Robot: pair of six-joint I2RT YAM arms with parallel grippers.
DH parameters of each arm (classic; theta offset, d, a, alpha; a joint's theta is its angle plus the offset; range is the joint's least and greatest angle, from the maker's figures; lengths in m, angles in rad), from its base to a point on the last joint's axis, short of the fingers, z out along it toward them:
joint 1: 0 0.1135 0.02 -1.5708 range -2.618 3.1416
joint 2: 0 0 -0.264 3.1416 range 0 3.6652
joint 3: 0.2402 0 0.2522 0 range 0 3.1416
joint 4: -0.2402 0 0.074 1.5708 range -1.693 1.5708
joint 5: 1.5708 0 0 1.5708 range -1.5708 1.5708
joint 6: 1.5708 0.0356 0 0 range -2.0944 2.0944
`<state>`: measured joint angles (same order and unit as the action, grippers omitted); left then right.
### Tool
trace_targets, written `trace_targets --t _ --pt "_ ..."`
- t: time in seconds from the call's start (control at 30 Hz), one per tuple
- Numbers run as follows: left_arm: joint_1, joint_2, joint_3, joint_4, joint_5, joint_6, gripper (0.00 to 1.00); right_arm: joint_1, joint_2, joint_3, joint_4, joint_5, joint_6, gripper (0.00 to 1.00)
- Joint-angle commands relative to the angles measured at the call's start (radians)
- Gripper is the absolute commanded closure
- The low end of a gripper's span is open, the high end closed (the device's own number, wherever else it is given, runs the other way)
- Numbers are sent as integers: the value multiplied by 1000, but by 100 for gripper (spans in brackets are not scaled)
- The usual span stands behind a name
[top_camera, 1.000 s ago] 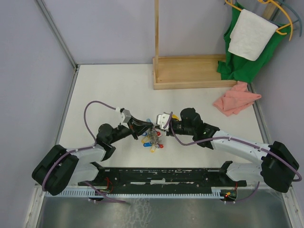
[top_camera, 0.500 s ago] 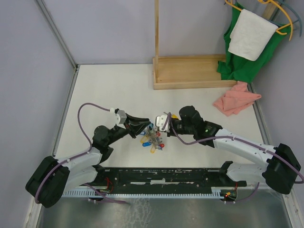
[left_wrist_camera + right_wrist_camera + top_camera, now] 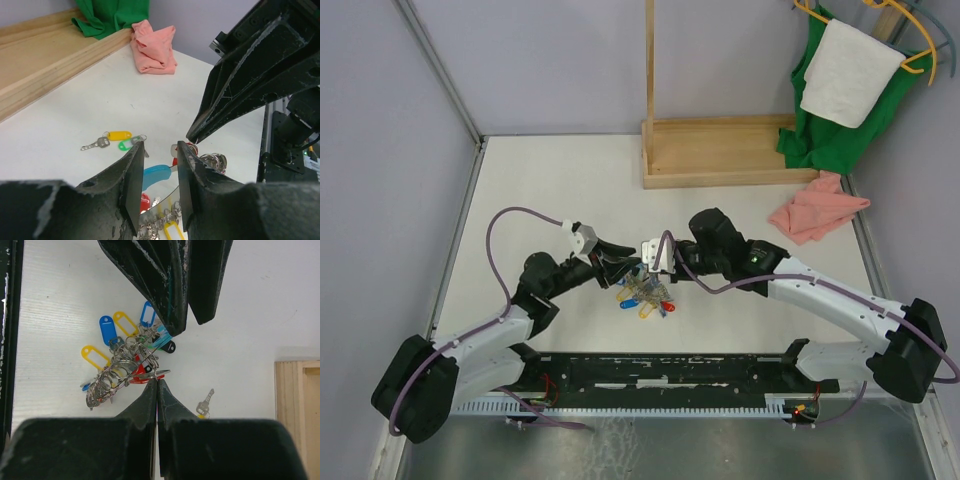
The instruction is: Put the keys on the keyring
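The keyring (image 3: pixel 642 293), with a light-blue band (image 3: pixel 159 175) and grey metal strip, carries many keys with blue, yellow and red tags (image 3: pixel 122 365). My left gripper (image 3: pixel 626 264) is opening at the ring's band, and the bunch hangs down to the table. My right gripper (image 3: pixel 651 264) is shut on a red-tagged key (image 3: pixel 145 373) at the top of the bunch, its tips (image 3: pixel 192 139) right by the left fingers (image 3: pixel 134 185). A loose silver key with a yellow tag (image 3: pixel 119 135) and a green tag lies on the table beyond; it also shows in the right wrist view (image 3: pixel 205 402).
A wooden stand (image 3: pixel 720 150) sits at the back. A pink cloth (image 3: pixel 817 210) lies at the right, also in the left wrist view (image 3: pixel 154 46). A green cloth and a white towel (image 3: pixel 847 72) hang at the back right. A black rail (image 3: pixel 660 368) runs along the front.
Both grippers stayed together over the bunch. The left arm's elbow swung and its gripper barely shifted. The right gripper rose a little and turned. The bunch spread slightly.
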<state>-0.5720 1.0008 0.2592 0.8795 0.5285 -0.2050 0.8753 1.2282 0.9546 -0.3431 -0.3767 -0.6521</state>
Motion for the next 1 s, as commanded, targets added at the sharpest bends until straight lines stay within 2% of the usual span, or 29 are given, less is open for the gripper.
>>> trace_targets --t 0.0,0.1,0.23,0.67,0.97 --pt "-8 -28 75 -103 -30 -159 60 5 4 81 -36 5 -38 99" --pt "-12 -47 115 -221 -27 -241 57 5 15 101 -57 0 -43 99" --pt "-33 -100 152 -353 -16 -211 57 5 24 108 -57 -15 -44 99" --pt "-67 -52 194 -463 34 -58 60 5 25 122 -58 -51 -43 99" --pt "-88 -24 211 -473 54 -16 73 5 21 122 -55 -62 -38 99"
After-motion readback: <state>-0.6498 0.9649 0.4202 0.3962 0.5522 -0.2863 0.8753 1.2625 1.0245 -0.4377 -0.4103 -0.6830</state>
